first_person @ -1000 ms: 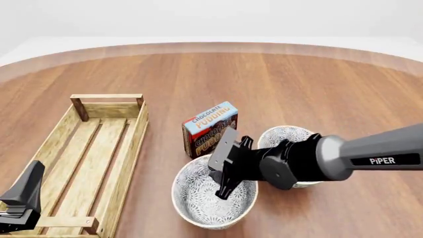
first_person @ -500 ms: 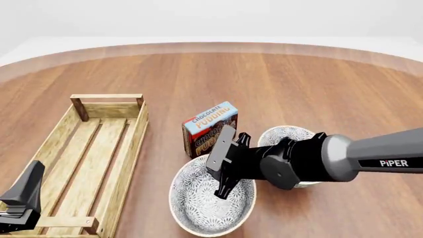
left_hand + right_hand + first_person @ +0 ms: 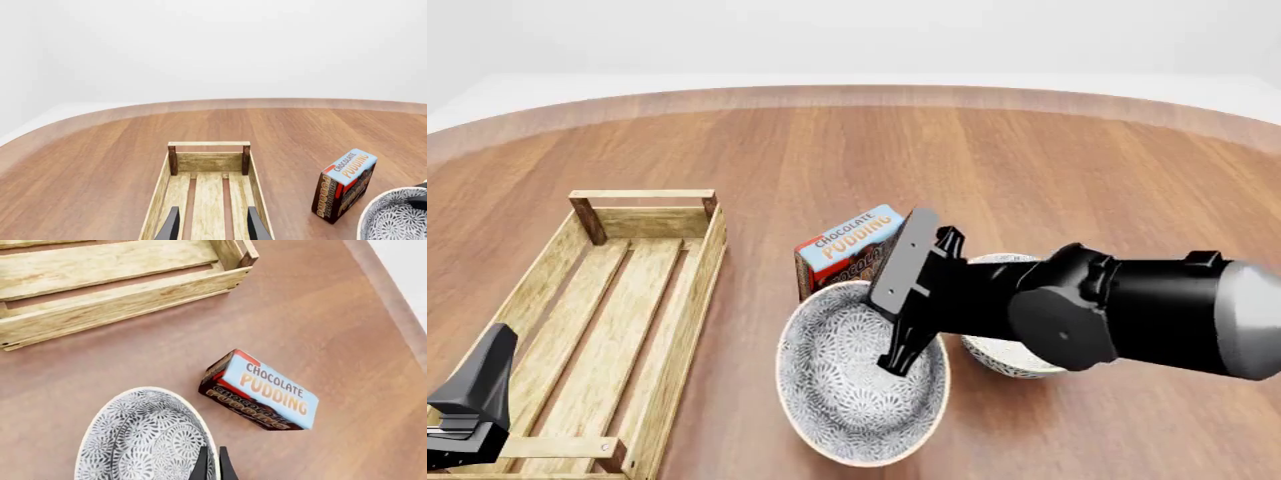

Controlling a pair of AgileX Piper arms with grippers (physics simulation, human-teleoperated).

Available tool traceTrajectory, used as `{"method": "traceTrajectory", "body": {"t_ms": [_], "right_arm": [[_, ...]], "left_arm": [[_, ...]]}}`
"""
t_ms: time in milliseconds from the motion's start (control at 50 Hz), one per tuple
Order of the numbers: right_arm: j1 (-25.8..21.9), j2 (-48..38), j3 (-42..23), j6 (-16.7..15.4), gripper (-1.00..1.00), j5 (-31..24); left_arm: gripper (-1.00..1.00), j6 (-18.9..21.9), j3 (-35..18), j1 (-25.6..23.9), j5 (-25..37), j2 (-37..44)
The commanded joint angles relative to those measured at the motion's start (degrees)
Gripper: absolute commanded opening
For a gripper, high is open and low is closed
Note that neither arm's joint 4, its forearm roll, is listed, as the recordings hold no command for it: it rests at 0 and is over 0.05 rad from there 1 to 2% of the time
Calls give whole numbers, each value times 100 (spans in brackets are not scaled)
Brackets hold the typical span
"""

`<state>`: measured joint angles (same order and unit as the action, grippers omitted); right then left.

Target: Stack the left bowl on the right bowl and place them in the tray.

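Note:
The left bowl [image 3: 854, 385] is white with a grey-black floral pattern and hangs tilted above the table. My right gripper [image 3: 904, 357] is shut on its right rim. In the right wrist view the fingertips [image 3: 202, 466] pinch the rim of this bowl [image 3: 143, 440]. The right bowl [image 3: 1010, 357] sits on the table just to the right, mostly hidden behind the right arm. The tray [image 3: 601, 330], a long light-wood crate, lies at the left. My left gripper [image 3: 481, 385] hovers open over the tray's near end. In the left wrist view its fingers [image 3: 172, 226] stand apart above the slats of the tray [image 3: 209, 162].
A chocolate pudding box [image 3: 847, 245] stands upright just behind the two bowls, between them and the tray's far end. It also shows as the pudding box [image 3: 261, 390] and the box [image 3: 343, 185] in the wrist views. The round wooden table [image 3: 1028, 160] stretches beyond.
My right gripper has lifted the left bowl off the table and tipped it, and the right arm has risen and swung nearer the camera. The left arm has not moved.

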<state>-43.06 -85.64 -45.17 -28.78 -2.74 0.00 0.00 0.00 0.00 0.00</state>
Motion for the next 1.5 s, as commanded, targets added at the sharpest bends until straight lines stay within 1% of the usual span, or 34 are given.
{"method": "traceTrajectory", "body": {"t_ms": [20,180,300,380,460,480,500,520,540,560,580,620,640,660,680,740,760,820,840,900,940,980,1000,1040,1120,1160,1180,1200,1220,1240,1280,1380,1500], "right_arm": [[137,760,-39,-102,-100,-291],[301,1235,-108,-90,-100,-514],[403,1686,-181,-20,-100,-735],[461,1886,-267,52,-100,-831],[593,2159,-423,249,-100,-948],[633,2241,-484,371,-100,-979],[692,2285,-495,396,-100,-980],[725,2334,-526,487,-100,-987],[725,2335,-526,488,-100,-988],[804,2396,-578,667,-100,-1002],[833,2455,-595,744,-100,-1000],[993,2614,-700,1116,-100,-1026],[1058,2686,-716,1208,-100,-1023],[1108,2787,-768,1444,-100,-1053],[1129,2837,-816,1584,-100,-1100],[1302,2931,-796,1772,-100,-1100],[1348,2955,-804,1893,-100,-1115],[1435,3019,-781,1952,-100,-1119],[1473,3055,-776,2113,-100,-1136],[1658,3118,-741,2343,-100,-1146],[1861,3205,-658,2429,-100,-1107],[1958,3263,-605,2556,-100,-1085],[2101,3279,-556,2642,-100,-1049],[2174,3284,-528,2680,-100,-1037],[2579,3261,-359,2978,-100,-925],[2669,3227,-328,3030,-100,-902],[2788,3188,-251,3257,-100,-856],[2839,3195,-213,3347,-100,-824],[2840,3196,-213,3347,-100,-824],[2941,3216,-118,3447,-100,-756],[3008,3214,-85,3472,-100,-732],[3267,3326,87,3733,-100,-612],[3449,3321,285,3957,-100,-466]], "left_arm": [[100,0,0,0,0,0],[100,0,0,0,0,0],[100,0,0,0,0,0],[100,0,0,0,0,0],[100,0,0,0,0,0],[100,0,0,0,0,0],[100,0,0,0,0,0],[100,0,0,0,0,0],[100,0,0,0,0,0],[100,0,0,0,0,0],[100,0,0,0,0,0],[100,0,0,0,0,0],[100,0,0,0,0,0],[100,0,0,0,0,0],[100,0,0,0,0,0],[100,0,0,0,0,0],[100,0,0,0,0,0],[100,0,0,0,0,0],[100,0,0,0,0,0],[100,0,0,0,0,0],[100,0,0,0,0,0],[100,0,0,0,0,0],[100,0,0,0,0,0],[100,0,0,0,0,0],[100,0,0,0,0,0],[100,0,0,0,0,0],[100,0,0,0,0,0],[100,0,0,0,0,0],[100,0,0,0,0,0],[100,0,0,0,0,0],[100,0,0,0,0,0],[100,0,0,0,0,0],[100,0,0,0,0,0]]}}
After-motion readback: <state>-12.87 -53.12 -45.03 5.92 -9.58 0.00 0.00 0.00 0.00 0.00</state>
